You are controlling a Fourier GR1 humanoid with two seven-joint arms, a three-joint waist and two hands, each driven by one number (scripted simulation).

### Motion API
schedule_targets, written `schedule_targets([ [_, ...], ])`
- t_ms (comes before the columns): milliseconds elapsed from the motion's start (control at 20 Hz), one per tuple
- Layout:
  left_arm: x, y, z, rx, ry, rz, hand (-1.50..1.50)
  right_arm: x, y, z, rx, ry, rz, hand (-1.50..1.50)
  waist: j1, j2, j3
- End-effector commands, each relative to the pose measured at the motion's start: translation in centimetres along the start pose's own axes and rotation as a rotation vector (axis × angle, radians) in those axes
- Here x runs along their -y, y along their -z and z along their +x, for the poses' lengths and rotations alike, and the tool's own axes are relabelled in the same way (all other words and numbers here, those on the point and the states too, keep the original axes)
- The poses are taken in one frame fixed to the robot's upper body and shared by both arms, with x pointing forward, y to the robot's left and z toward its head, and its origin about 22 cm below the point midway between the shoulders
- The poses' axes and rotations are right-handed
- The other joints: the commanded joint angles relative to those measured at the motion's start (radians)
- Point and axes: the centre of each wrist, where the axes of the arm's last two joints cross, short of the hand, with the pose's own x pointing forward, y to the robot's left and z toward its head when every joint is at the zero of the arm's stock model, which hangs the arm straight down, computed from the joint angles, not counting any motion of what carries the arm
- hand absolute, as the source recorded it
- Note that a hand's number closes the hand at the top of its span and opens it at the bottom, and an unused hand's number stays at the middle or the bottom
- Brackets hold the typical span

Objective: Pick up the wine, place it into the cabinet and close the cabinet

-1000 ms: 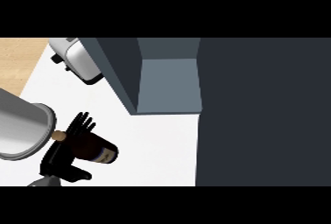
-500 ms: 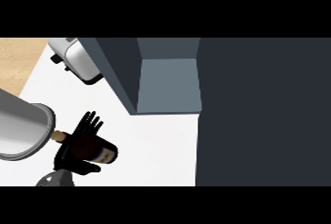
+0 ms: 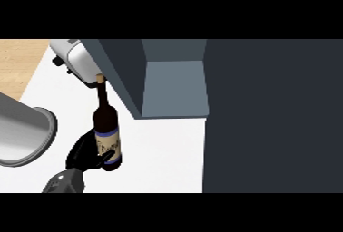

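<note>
Dark grey cabinet (image 3: pixel 174 86), open, up and right of the fingers. Steel pot (image 3: pixel 20 136) left of them. Wine bottle (image 3: pixel 107 131) upright, neck toward cabinet. Left hand (image 3: pixel 87 154): fingers curled round the bottle's lower body, thumb across label.

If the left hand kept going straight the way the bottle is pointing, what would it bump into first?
Most likely the cabinet. The left hand holds the wine bottle, whose cork end already shows right beside the cabinet's near edge, next to the toaster. Depth is hard to judge from above, so it might slip past.
</note>
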Motion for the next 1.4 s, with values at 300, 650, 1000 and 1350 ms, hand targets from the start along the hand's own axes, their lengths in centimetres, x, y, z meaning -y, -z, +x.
schedule_targets([
  [300,2.9,1.4,-0.2,0.160,0.159,-0.126,1.50,-0.8,-0.5,3.4,0.060,-0.034,0.017,-1.50,0.013,-0.004,-0.001],
  [650,0.9,-2.8,-1.3,0.306,0.331,0.187,1.50,-0.8,-0.3,2.6,0.047,-0.036,0.006,-1.50,0.014,-0.002,0.000],
  [1000,5.1,-0.4,-0.5,0.306,0.531,0.261,1.50,-1.8,-0.8,3.4,0.040,-0.024,0.006,-1.50,0.023,-0.006,0.002],
  [1350,9.0,1.6,2.6,0.269,0.523,0.262,1.50,-1.2,-2.1,3.4,0.028,-0.035,0.000,-1.50,0.018,-0.006,0.002],
])
